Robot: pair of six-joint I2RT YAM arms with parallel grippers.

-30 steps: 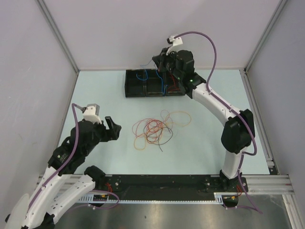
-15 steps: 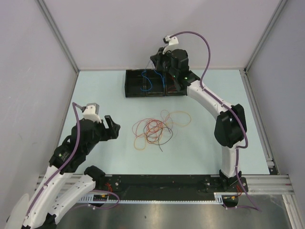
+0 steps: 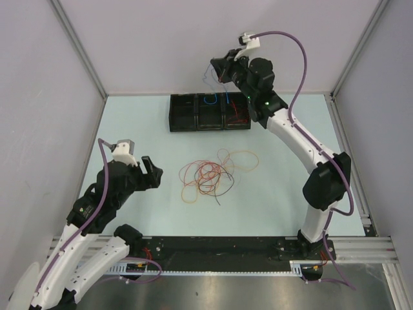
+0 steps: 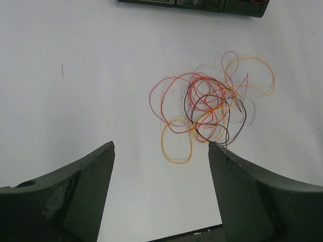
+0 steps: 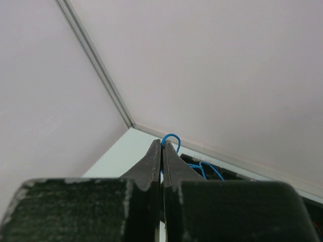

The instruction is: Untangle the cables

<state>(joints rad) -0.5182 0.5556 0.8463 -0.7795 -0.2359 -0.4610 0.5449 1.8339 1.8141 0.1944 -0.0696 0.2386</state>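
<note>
The left gripper [image 3: 152,173] hangs well above the pale table [image 3: 129,123] with its fingers spread wide and nothing between them. In the left wrist view, the gap of this gripper [image 4: 160,148] frames bare table. The tangle of cables [image 4: 207,106] lies ahead of the fingertips and a little toward the right finger, near but apart from both. It is a loose knot of red, orange-yellow and black loops. One orange-yellow loop [image 4: 163,143] reaches closest, just beyond the gap. From above, the same tangle [image 3: 210,175] sits to the right of the open fingers, on the table and not touching them.

The right gripper [image 3: 216,66] is raised high at the far side, above the black tray [image 3: 173,123], with its fingers pressed together. In the right wrist view, the fingertips [image 5: 162,142] pinch a blue cable [image 5: 171,135]. A small bend of it arches out just past the tips, and more of it curls below and beyond them. From above, a thin strand drops from this gripper toward the tray. The blue cable [image 3: 208,100] curls in the middle compartment, below and slightly left of the closed fingers. A red cable [image 3: 237,116] lies in the tray's right compartment, beneath the gripper's wrist.
</note>
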